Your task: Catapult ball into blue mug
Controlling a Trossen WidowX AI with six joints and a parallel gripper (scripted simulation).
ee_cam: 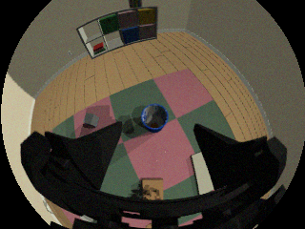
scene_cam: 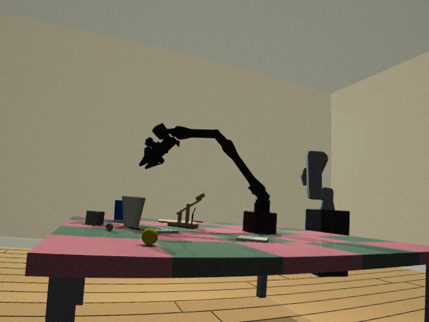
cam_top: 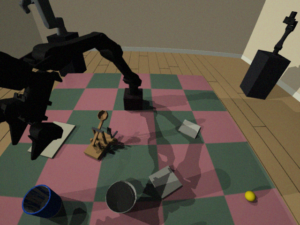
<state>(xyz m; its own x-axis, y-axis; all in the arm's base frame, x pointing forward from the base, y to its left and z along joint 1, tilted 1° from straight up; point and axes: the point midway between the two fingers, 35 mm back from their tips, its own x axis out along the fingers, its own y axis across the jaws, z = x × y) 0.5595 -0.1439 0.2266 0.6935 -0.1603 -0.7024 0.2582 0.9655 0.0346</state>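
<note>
The catapult stands on the checkered table with its arm raised and its spoon empty. The blue mug stands upright near the left front in the top view; its rim shows in the wrist view. A brownish patch shows inside it, too dim to identify. A yellow ball lies near the table edge, far from the catapult. A small grey ball lies near the grey box. My gripper is open and empty, high above the table.
A grey-white cup stands beside the blue mug. A grey box is behind the grey ball. A pale slab lies beside the catapult; two smaller slabs lie elsewhere on the table.
</note>
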